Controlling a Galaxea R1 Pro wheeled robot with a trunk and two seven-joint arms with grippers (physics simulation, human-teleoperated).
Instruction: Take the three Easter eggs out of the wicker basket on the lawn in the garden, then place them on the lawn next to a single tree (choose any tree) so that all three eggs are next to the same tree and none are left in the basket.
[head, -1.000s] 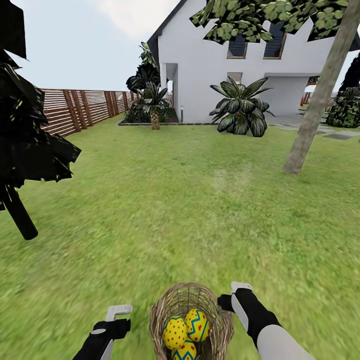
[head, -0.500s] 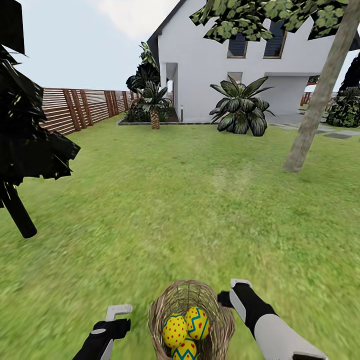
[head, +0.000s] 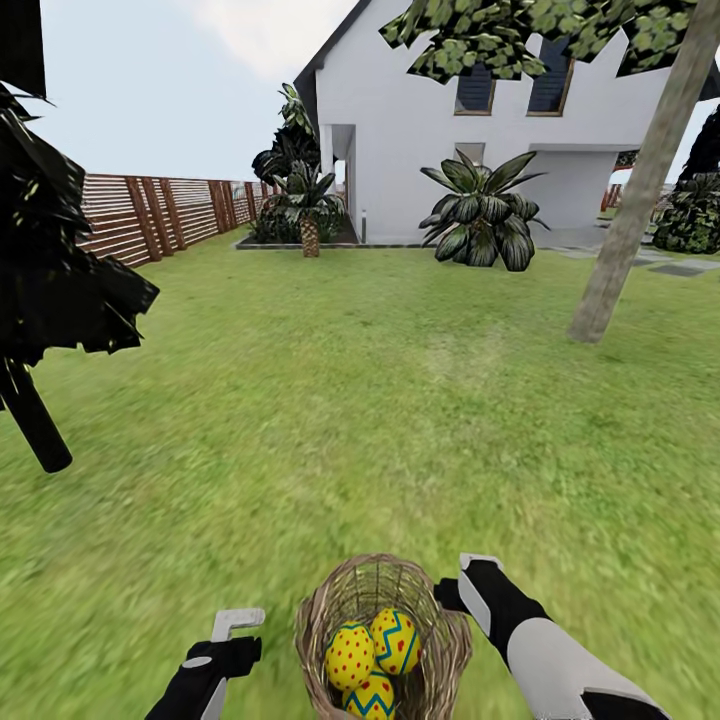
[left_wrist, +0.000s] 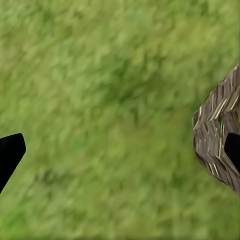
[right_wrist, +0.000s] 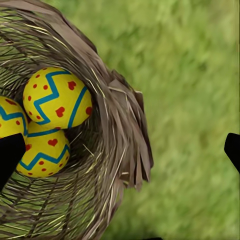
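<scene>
Head view: a green lawn (head: 380, 400) runs ahead to a white house (head: 450, 130), with a brown slatted fence (head: 160, 215) along the left side. At the bottom of the picture a wicker basket (head: 340, 600) sits on the grass between the two arms. Three yellow eggs (head: 372, 655) with red dots and blue zigzag bands lie inside it, touching one another.

The left gripper (head: 228, 640) hangs just left of the basket, apart from it. The right gripper (head: 462, 590) is at the basket's right rim, very near the weave; whether it touches cannot be told.

A bare grey-brown tree (head: 640, 190) leans on the right side of the lawn, well ahead of the right gripper, with blocky green leaves high overhead. A black conifer (head: 50, 270) stands ahead of the left gripper, and dark palms (head: 480, 220) grow by the house.

In the left wrist view the two dark fingertips (left_wrist: 10, 152) are spread wide over bare grass, and the basket's outer wall sits by one of them.

In the right wrist view the fingertips (right_wrist: 10, 152) are also spread wide and hold nothing. They straddle the basket's rim: one tip is over the eggs inside, the other over the grass outside.
</scene>
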